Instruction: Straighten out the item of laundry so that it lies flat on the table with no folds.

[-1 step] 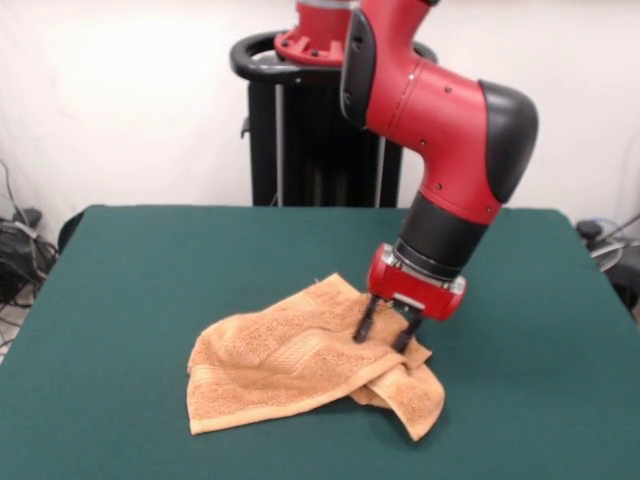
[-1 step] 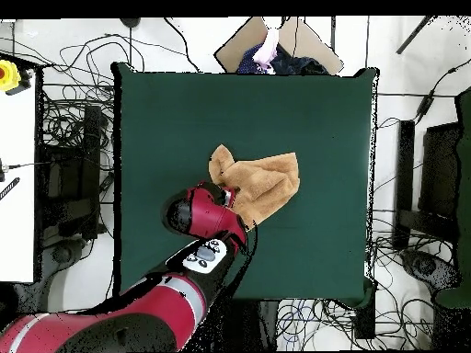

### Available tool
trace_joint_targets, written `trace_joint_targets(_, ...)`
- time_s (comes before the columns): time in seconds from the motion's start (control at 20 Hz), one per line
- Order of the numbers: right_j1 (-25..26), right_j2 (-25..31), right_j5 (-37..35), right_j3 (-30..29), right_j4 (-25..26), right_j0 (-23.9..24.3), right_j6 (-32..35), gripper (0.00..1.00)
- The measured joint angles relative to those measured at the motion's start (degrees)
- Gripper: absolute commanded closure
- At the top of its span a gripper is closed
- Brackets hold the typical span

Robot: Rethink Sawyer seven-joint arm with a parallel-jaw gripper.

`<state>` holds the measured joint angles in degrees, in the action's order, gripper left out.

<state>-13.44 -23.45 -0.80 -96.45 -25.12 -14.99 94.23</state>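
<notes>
The item of laundry (image 1: 300,365), a peach terry towel, lies crumpled on the green table (image 1: 150,290), with its right side folded over into a drooping corner at the front right. My gripper (image 1: 383,340) points down onto the towel's right part. It is open, and both dark fingertips (image 1: 362,335) touch the cloth near the fold. In the overhead view the towel (image 2: 267,184) sits near the table's (image 2: 184,119) middle. The red arm (image 2: 207,216) covers the towel's lower left edge and hides the gripper there.
The black pedestal (image 1: 300,140) stands behind the table's far edge. Green surface surrounds the towel on all sides. A cardboard box with clothes shows past the table's top edge in the overhead view, and cables lie on the floor around the table.
</notes>
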Motion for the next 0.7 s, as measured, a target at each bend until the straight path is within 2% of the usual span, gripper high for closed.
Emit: trace_joint_targets(0.7, 0.2, 0.1, 0.3, 0.0, -1.7, 0.0, 0.0, 1.00)
